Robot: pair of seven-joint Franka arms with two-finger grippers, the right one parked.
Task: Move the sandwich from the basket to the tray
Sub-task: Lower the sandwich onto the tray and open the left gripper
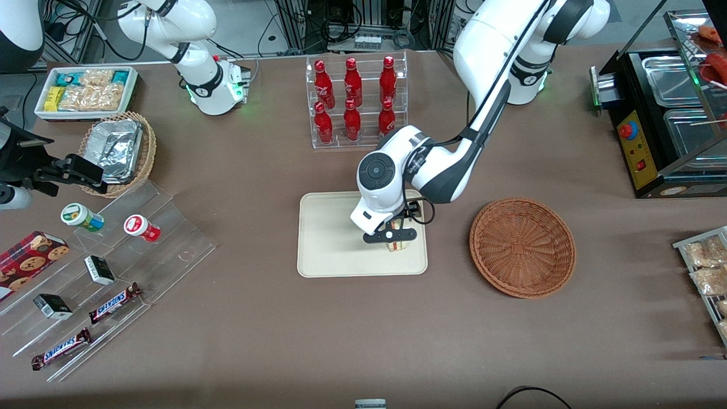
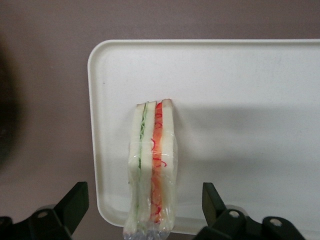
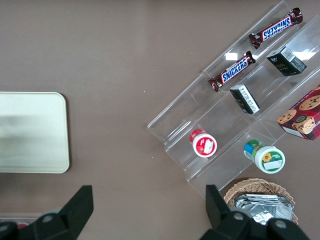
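The sandwich (image 2: 152, 165) sits on the tray (image 1: 329, 238), close to the tray's corner that is farthest from the front camera and toward the basket (image 1: 522, 247); it stands on a narrow edge, with its bread slices and its red and green filling layers facing up toward the wrist camera. The basket itself holds nothing and lies well apart from the tray, toward the working arm's end of the table. The gripper (image 1: 396, 237) hangs directly above the sandwich, and its two fingers (image 2: 75, 202) are spread wide, one on each side of the wedge with clear space between each finger and the wrap, so nothing is being pinched. What matters for the coming move is this arrangement: the sandwich's long axis runs crosswise between the fingers, parallel to the tray's nearby short edge, and the fingers open across the thin stack of bread rather than along it. By my reading the sandwich has been set down and let go, so the placing looks nearly complete, and what remains is a straight lift away. The wedge is tall and thin on its edge, so a finger brushing it on the way up could tip it over toward the rim.
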